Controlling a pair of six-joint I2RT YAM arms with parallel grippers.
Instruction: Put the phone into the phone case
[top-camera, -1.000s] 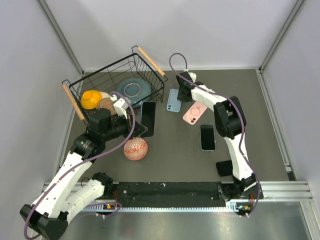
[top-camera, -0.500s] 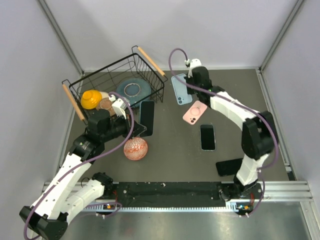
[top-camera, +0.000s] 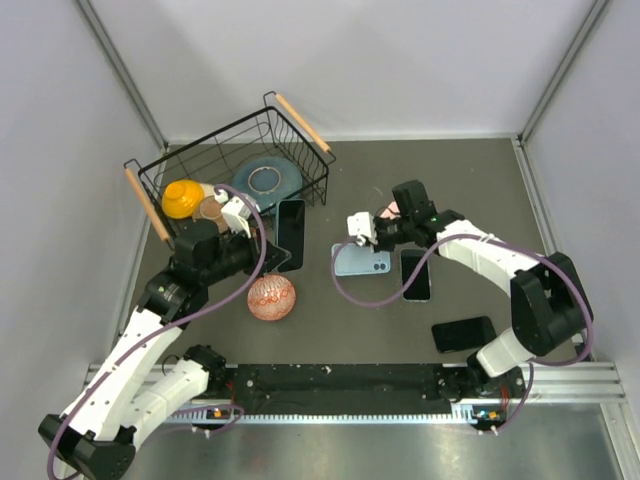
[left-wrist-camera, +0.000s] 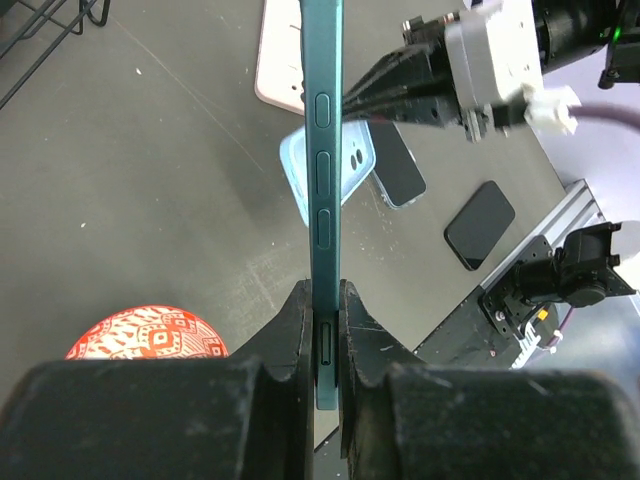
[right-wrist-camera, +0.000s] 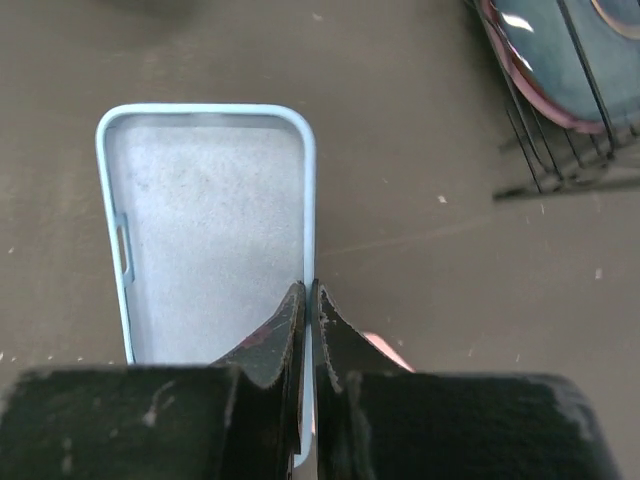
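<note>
Phone (top-camera: 293, 228): on edge, clenched in left claw (left-wrist-camera: 322, 300); case (top-camera: 360, 263), at its 4 o'clock from above, pinched by one wall in right claw (right-wrist-camera: 308, 295); risk: thin-edge grips may slip, skewing insertion

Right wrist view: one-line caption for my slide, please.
Right gripper shut on the long edge of the empty light-blue phone case, its inside facing the camera, dark table behind.

Left hand (top-camera: 262, 248) grips the dark phone (top-camera: 291, 232) just beside the wire basket (top-camera: 302, 122) — right hand (top-camera: 372, 240) pinches the pale blue phone case (top-camera: 356, 264) mid-tabletop (top-camera: 330, 340). Black phone (top-camera: 416, 275) lies just right of the case. Red patterned ball (top-camera: 271, 297) sits below the left hand.
</note>
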